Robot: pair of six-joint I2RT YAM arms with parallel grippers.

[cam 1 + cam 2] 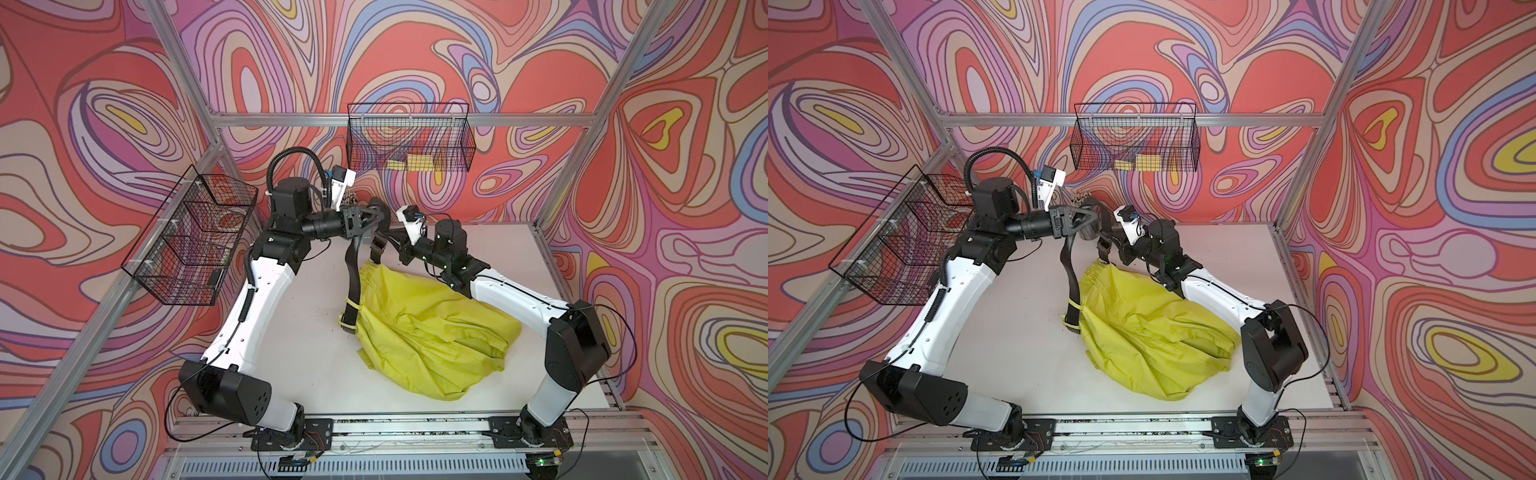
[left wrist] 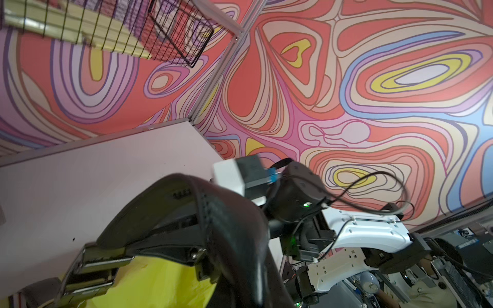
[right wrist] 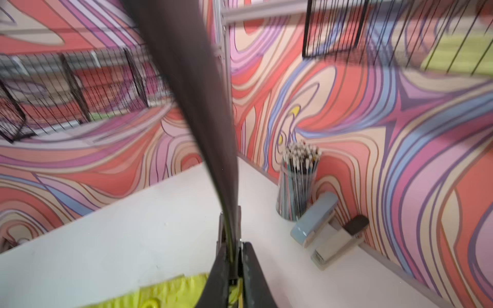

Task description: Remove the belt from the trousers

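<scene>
My left claw [image 1: 379, 217] is raised over the far middle of the counter [image 1: 307, 361], pressed together on the belt [image 1: 353, 270], which arches over it. From there one black strand drops steeply down and toward the near side. It passes through two yellow belt loops [image 1: 351, 306] on the left edge of the trousers [image 1: 428, 332], which lie crumpled at the counter's centre.

That line is what matters to me. The strap's long axis runs far-and-high to near-and-low, and the loops sit below and nearer than the left claw, so I judge a pull has to follow that axis up and away. A sideways pull would likely drag the cloth along.

My right claw [image 1: 384, 248] is just to the right of the left one and lower, at the far tip of the waistband. Its wrist view shows it pinching the belt edge-on, with the yellow fabric lying below the pinch [image 3: 231, 256].

The left arm is better placed to do the drawing, and the right can anchor. In the left wrist view the buckle [image 2: 90, 269] hangs above the yellow cloth.
</scene>
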